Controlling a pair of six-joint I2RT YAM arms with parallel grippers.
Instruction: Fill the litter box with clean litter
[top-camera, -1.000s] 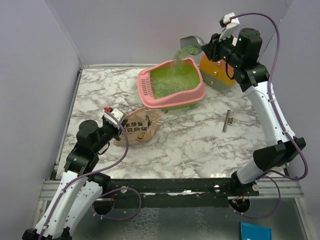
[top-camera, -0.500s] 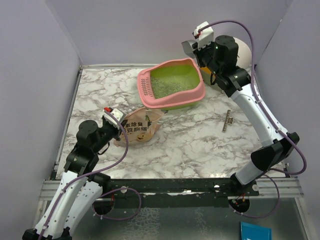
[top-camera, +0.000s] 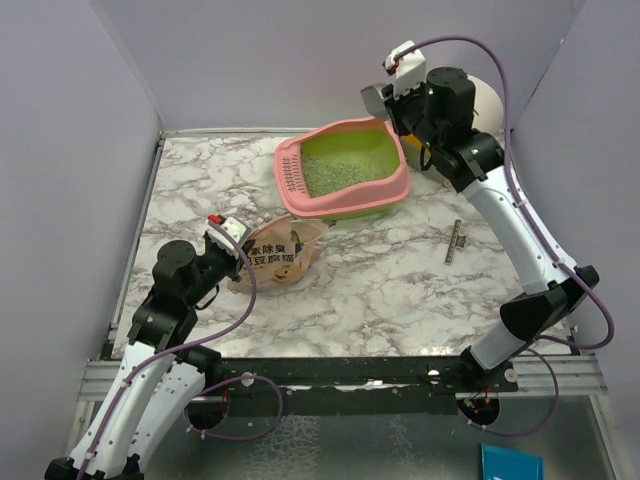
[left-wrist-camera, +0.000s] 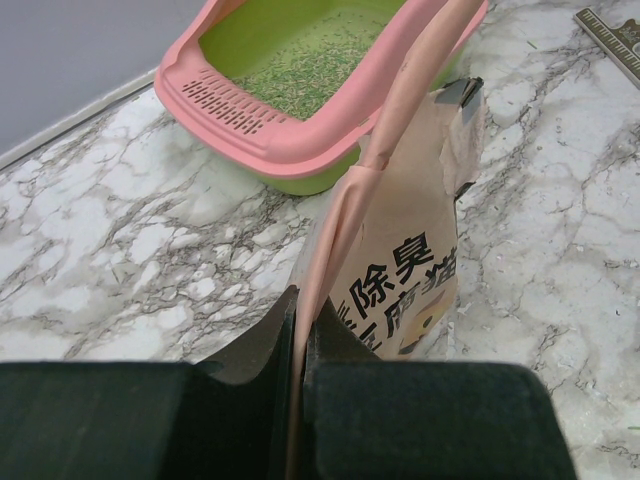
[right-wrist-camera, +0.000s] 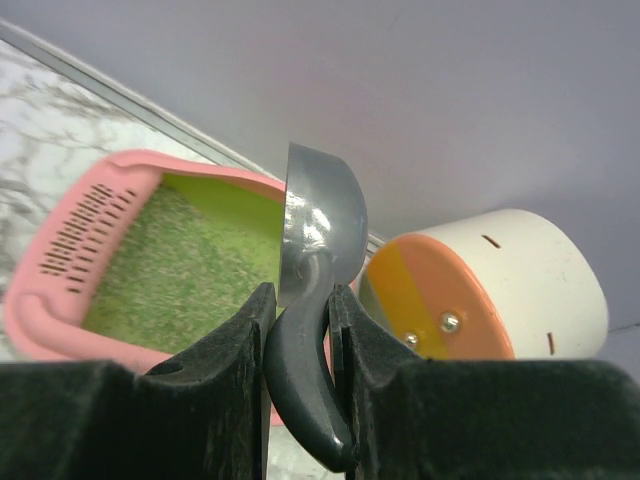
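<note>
Top external view: a marble desk (top-camera: 380, 280) carries everything. The pink litter box (top-camera: 345, 205) sits near the far edge, right of the middle, with its slotted grille on the left end. A thin layer of clean litter (top-camera: 335, 172), pale greenish-grey granules, covers part of its green floor.

Just beside the box's right end, in the far right corner, stands a round white, orange and yellow cabinet (right-wrist-camera: 500, 270), partly hidden behind the right arm.

A tan pouch (top-camera: 280, 252) printed with Chinese text lies toward the near left of the desk, its mouth pointing at the box.

The left pincer (left-wrist-camera: 300, 305) is pressed together on the pouch's edge, with the film nipped between its fingers.

The right pincer (right-wrist-camera: 298, 300) hangs above the box's far right corner. It pinches the handle of a grey scoop (right-wrist-camera: 318, 225), whose bowl stands on edge to the left of the fingers.

A small metal strip (top-camera: 456, 241) lies by itself toward the right edge.
</note>
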